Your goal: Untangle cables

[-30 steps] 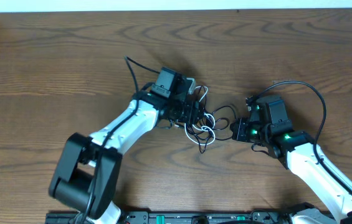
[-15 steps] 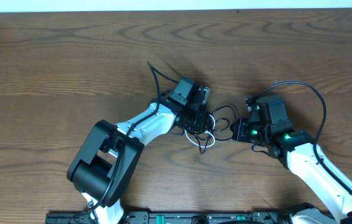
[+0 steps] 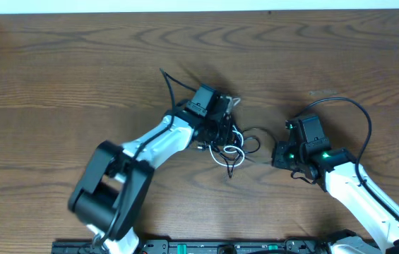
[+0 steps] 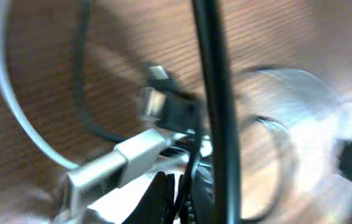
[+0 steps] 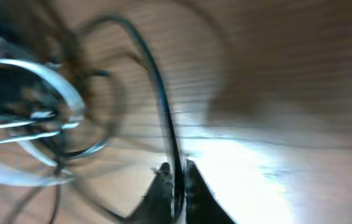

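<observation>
The cables lie tangled mid-table: the black cable [image 3: 253, 132] in thin loops, the white cable [image 3: 233, 156] looped just below it. My left gripper [image 3: 222, 134] sits on the tangle's left side. In the left wrist view its jaws [image 4: 177, 196] are shut with a thin strand of the black cable [image 4: 192, 163] running in between them, beside a white plug [image 4: 116, 162] and a black plug [image 4: 174, 111]. My right gripper [image 3: 276, 153] is at the tangle's right. Its jaws [image 5: 177, 186] are pinched on the black cable [image 5: 154, 81], with the blurred white cable [image 5: 63, 93] beyond.
The wooden table [image 3: 58, 77] stretches out around the tangle. A thick black arm wire [image 3: 358, 113] arcs over my right arm, and another [image 3: 167, 81] sticks up behind my left wrist. A pale wall edge [image 3: 185, 5] runs along the back.
My left gripper has closed down on the tangle after reaching into it. My right gripper has drawn back to the right with the black cable, and the loops between the grippers have stayed about as large.
</observation>
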You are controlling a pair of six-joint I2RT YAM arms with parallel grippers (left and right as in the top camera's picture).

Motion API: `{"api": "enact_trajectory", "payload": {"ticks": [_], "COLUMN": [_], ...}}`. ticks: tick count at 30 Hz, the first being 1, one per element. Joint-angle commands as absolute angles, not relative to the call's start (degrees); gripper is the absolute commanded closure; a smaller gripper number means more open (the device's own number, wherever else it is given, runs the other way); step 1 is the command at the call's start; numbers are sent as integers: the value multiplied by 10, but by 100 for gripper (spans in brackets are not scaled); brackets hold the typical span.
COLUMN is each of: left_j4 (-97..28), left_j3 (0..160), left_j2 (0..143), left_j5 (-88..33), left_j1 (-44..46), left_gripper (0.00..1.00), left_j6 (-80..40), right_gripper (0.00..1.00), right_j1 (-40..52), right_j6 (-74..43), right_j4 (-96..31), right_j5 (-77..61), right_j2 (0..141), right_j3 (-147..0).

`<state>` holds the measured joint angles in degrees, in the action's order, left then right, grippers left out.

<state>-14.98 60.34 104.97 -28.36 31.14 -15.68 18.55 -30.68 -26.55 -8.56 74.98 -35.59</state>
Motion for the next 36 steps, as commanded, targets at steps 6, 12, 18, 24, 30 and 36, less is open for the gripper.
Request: {"api": "enact_trajectory", "payload": {"ticks": [6, 12, 18, 24, 30, 36], "left_j4": [-207, -257, -247, -226, -215, -178], "left_j3": [602, 602, 602, 602, 602, 602], "left_j2": [957, 954, 954, 953, 953, 953], "left_j5": [-317, -330, -446, -492, -524, -606], "left_j1": [304, 304, 304, 304, 304, 304], "left_gripper": [93, 93, 93, 93, 92, 93], "left_j6": [-131, -131, -96, -82, -75, -75], "right_gripper": [30, 27, 35, 41, 46, 47], "right_j1": [185, 185, 185, 185, 185, 185], "right_j6": [-211, -187, -155, -153, -153, -153], "right_j4": [-169, -86, -73, -102, -114, -125], "right_j5": [-169, -256, -324, -332, -338, -338], "right_j2": [750, 750, 750, 750, 750, 750], "right_j3": [-359, -359, -359, -359, -359, -359]}}
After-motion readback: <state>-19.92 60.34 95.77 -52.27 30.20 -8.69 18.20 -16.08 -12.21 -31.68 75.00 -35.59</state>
